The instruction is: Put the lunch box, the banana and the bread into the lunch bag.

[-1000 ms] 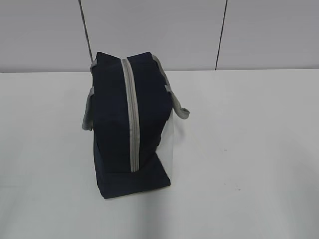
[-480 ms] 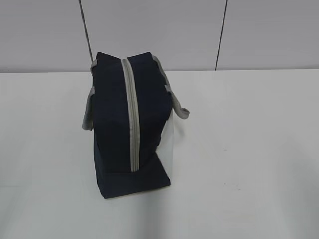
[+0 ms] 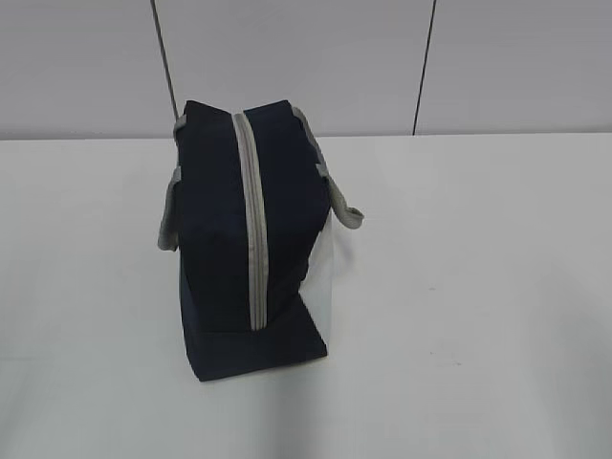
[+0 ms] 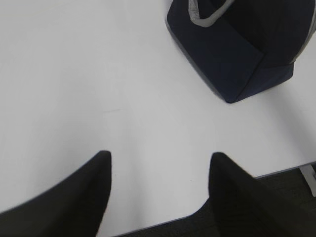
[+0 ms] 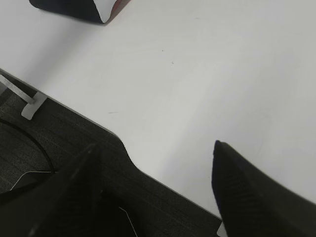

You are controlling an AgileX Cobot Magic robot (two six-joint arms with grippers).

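- The flat white table (image 3: pixel 478 287) fills most of the exterior view, running back to a pale grey panelled wall (image 3: pixel 306 67) with two dark vertical seams.
- The boxy navy-blue fabric lunch bag (image 3: pixel 215 239) stands upright on the table, left of the middle of the exterior view, with one narrow end toward the camera.
- A grey zipper (image 3: pixel 251 220) runs along the top of the bag and down its near end; it looks closed along its visible length.
- Grey webbing handles (image 3: pixel 170 215) hang down on both sides of the bag, and a white end panel (image 3: pixel 323 273) shows on its right side.
- The left gripper (image 4: pixel 158 163) hangs above the table's near edge with its two dark fingers (image 4: pixel 84 192) spread apart and nothing between them; only bare table surface shows in the gap.
- From the left wrist view the bag sits well apart from that gripper, in the upper right corner, a bottom corner of the bag pointing toward the camera.
- The right gripper (image 5: pixel 158 153) is likewise spread open and empty, held over the table edge with dark floor (image 5: pixel 29 148) below.
- In the right wrist view only a small corner of the bag shows at the top left, far from the fingers.
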